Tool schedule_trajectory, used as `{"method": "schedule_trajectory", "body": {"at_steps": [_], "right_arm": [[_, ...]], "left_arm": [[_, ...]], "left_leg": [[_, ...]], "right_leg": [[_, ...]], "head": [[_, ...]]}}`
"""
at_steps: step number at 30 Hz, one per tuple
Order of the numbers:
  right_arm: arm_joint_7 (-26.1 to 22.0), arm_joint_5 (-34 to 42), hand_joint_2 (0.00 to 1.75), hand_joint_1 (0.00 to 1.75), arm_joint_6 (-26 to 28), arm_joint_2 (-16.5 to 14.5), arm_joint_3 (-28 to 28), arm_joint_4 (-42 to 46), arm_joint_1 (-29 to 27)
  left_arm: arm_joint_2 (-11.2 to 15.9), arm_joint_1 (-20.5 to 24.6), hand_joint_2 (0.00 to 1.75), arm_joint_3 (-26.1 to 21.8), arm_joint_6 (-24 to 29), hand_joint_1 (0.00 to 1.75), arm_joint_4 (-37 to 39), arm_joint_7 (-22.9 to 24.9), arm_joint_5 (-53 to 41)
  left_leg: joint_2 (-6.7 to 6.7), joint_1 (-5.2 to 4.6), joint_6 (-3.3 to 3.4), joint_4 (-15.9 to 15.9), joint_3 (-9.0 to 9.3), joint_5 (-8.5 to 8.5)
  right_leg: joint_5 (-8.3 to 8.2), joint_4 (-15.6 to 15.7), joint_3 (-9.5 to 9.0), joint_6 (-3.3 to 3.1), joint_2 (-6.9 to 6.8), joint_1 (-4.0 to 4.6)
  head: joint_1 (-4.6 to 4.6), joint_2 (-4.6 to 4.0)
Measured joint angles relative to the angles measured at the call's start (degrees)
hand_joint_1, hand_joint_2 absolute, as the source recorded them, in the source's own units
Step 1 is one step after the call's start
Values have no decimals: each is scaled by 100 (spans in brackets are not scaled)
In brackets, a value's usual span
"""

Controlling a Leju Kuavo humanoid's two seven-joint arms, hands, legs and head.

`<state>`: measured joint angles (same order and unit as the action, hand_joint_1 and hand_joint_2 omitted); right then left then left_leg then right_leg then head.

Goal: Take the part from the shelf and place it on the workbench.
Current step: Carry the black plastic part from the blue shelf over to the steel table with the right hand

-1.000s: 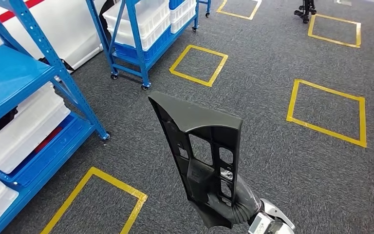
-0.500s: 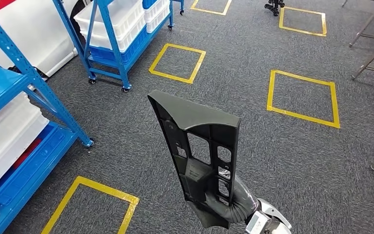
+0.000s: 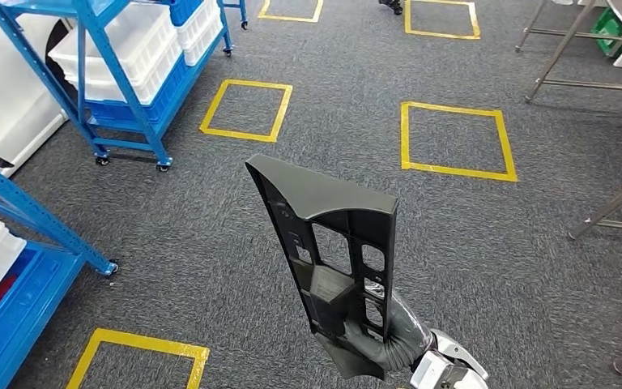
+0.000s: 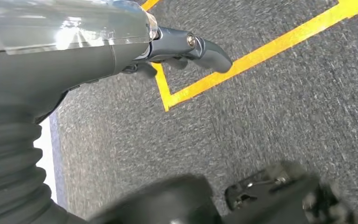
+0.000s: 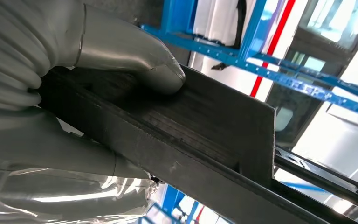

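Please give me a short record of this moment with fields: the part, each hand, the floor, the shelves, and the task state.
part: dark plastic part, held upright above the floor
right hand: right hand grips the part's lower end
left hand: left hand holds nothing, fingers curled
floor: grey carpet with yellow tape squares
shelves: blue shelves with white bins
task state: part off the shelf, not yet placed
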<state>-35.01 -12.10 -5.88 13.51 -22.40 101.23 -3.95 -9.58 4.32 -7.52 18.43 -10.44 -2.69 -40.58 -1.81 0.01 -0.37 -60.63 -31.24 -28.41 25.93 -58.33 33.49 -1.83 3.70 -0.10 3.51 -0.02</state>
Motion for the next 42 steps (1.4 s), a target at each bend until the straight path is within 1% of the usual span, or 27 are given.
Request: {"method": "schedule_trajectory", "body": {"at_steps": [2,4,6,8,9,10,11,12,13,15,17,19,21,22,24,25,26,27,28,30,32,34,35,37,39,41,42], "right_arm": [[0,0,175,175,-1,0,-1,0,-3],[-1,-1,175,175,-1,0,-2,1,-13],[-1,0,175,175,2,0,-2,1,-12],[-2,1,175,175,3,-11,-2,1,-6],[-3,1,175,175,3,-19,-2,-1,-7],[-3,0,175,175,2,-27,-2,-4,-11],[-3,-1,175,175,2,-33,-2,-9,-14],[-3,-1,175,175,2,-33,-2,-13,-15],[2,-2,175,175,25,-33,-2,-15,-17],[50,-9,175,175,253,-44,35,31,-88],[112,-15,175,175,621,-66,177,199,-322],[148,-21,175,175,773,-72,348,399,-568],[180,-41,175,175,728,-41,445,532,-690],[195,-55,175,175,692,-22,468,574,-718],[209,-76,175,175,636,2,486,602,-728],[214,-84,175,175,614,2,490,602,-726],[222,-88,175,175,592,2,496,602,-720],[233,-86,175,175,566,2,501,602,-712],[243,-79,175,175,537,2,508,602,-702],[260,-51,175,175,489,2,531,603,-679],[268,-34,175,175,451,2,568,603,-660],[270,-31,175,175,426,-1,616,603,-662],[267,-32,175,175,426,-5,643,604,-671],[257,-34,175,175,446,-14,695,607,-681],[250,-36,175,175,490,-17,744,615,-694],[248,-37,175,175,555,-20,783,627,-747],[246,-40,175,175,585,-20,795,638,-784]], "left_arm": [[3,-8,175,0,0,0,1,2,-1],[-1,4,175,-1,0,0,-1,2,-1],[-9,3,175,-2,1,0,-1,1,-2],[-10,-9,175,-3,2,0,-1,1,-3],[-9,-15,175,-3,2,0,-1,1,-3],[-7,-19,175,-4,2,0,-1,1,-3],[-5,-20,175,-4,2,0,-1,1,-3],[-4,-19,175,-4,2,0,-1,1,-3],[-3,-19,175,-4,-14,0,-1,38,-9],[2,-16,175,-5,-113,0,-2,318,-63],[18,-21,175,-5,-186,0,-4,578,-134],[34,-31,175,-4,-95,0,-8,409,-167],[40,-26,175,-4,44,0,-13,68,-185],[40,-9,175,-4,91,0,-14,-66,-194],[37,58,175,-4,118,0,-15,-199,-210],[34,103,175,-4,116,0,-15,-215,-220],[32,141,175,-4,108,0,-16,-208,-233],[30,169,175,-4,98,0,-16,-189,-244],[29,186,175,-4,90,0,-16,-163,-252],[32,184,175,-4,78,0,-16,-93,-252],[34,145,175,-13,50,0,-16,59,-221],[32,109,175,-59,-34,0,-16,306,-168],[29,104,175,-85,-97,0,-16,452,-154],[24,113,175,-118,-238,0,-16,764,-144],[27,130,175,-133,-367,0,-16,1024,-159],[37,161,175,-144,-497,0,-16,1239,-193],[42,176,175,-146,-551,0,-17,1322,-207]], "left_leg": [[-102,-4,40,302,105,39],[-36,5,99,369,124,61],[56,22,172,442,161,108],[158,15,212,473,179,122],[208,7,217,470,178,118],[255,1,218,468,178,111],[299,-1,213,465,182,101],[345,0,203,460,191,89],[392,3,189,453,207,70],[469,-10,144,426,241,17],[523,-36,83,412,265,-29],[616,-39,15,425,300,-69],[557,-13,-53,287,280,-208],[462,0,-76,43,179,-361],[285,10,-93,-750,-201,-732],[251,11,-95,-1119,-394,-849],[236,11,-93,-1318,-512,-857],[226,11,-84,-1281,-524,-740],[198,12,-69,-1031,-437,-532],[-38,18,-25,-244,-135,-101],[-253,23,13,211,31,43],[-213,19,70,284,60,45],[-153,18,115,317,75,69],[-21,25,196,389,103,121],[120,1,230,410,107,130],[266,-18,238,408,108,118],[331,-22,235,408,113,110]], "right_leg": [[-17,-8,46,58,85,-9],[-38,0,79,130,129,-28],[88,-179,162,179,-20,-19],[421,-795,455,216,-240,-34],[582,-1181,646,238,-291,-57],[670,-1480,794,259,-318,-80],[649,-1584,847,279,-334,-102],[526,-1460,785,293,-356,-119],[331,-1132,614,300,-412,-131],[54,-362,214,279,-655,-110],[26,-32,50,218,-788,-58],[32,-17,54,146,-657,-38],[15,15,43,74,-508,-55],[6,30,36,41,-439,-66],[5,30,39,9,-315,-56],[5,27,39,5,-250,-49],[5,23,37,4,-185,-42],[5,16,33,5,-113,-38],[7,6,28,8,-38,-37],[15,-28,34,31,106,-35],[8,-53,76,91,225,-46],[-27,-35,113,178,332,-68],[-25,-42,123,209,302,-73],[142,-284,238,245,41,-57],[513,-973,554,268,-251,-69],[722,-1582,831,302,-332,-102],[678,-1611,835,313,-349,-114]], "head": [[0,0],[0,0],[-1,0],[-1,0],[-1,0],[-1,0],[-1,0],[-1,0],[-1,0],[-1,0],[0,0],[0,0],[0,0],[0,0],[1,0],[1,0],[1,0],[1,0],[1,0],[1,0],[0,0],[0,0],[-1,0],[-1,0],[-1,0],[-1,0],[-1,0]]}}
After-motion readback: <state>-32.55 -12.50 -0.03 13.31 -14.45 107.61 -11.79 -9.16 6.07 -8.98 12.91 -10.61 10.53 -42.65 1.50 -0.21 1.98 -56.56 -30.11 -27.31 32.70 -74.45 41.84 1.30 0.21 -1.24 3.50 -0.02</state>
